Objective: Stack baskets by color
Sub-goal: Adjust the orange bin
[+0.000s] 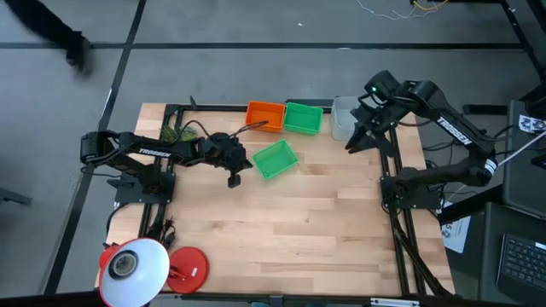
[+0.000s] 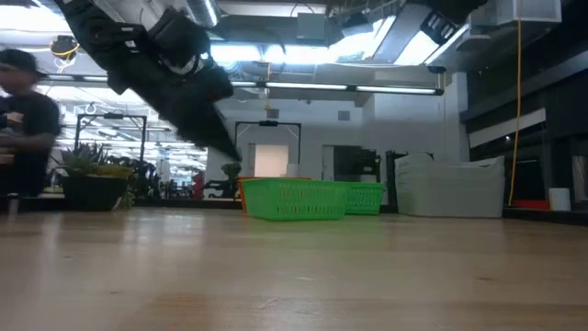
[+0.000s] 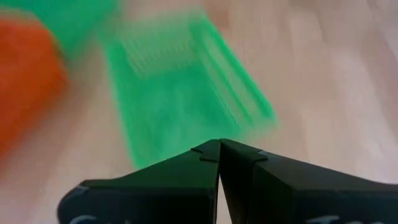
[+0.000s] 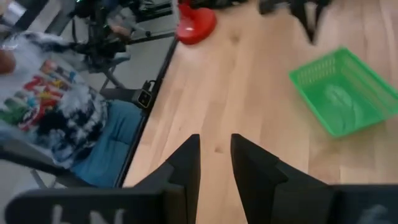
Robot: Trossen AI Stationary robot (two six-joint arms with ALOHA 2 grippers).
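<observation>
Near the table's far edge an orange basket [image 1: 265, 114] and a green basket [image 1: 303, 118] stand side by side on their bottoms. A second green basket [image 1: 275, 159] sits askew just in front of them. Translucent grey-white baskets [image 1: 343, 118] stand at the far right. My left gripper [image 1: 232, 177] is shut, with nothing in it, just left of the askew green basket [image 3: 186, 93]. My right gripper [image 1: 354, 143] is raised above the table beside the grey-white baskets. It is open [image 4: 214, 155] with nothing between its fingers.
A round red-and-white lamp [image 1: 136, 264] with a red base [image 1: 188, 266] stands at the table's near left corner. Bare wood fills the middle and the near right. A person in a colourful shirt [image 4: 56, 118] is beside the table.
</observation>
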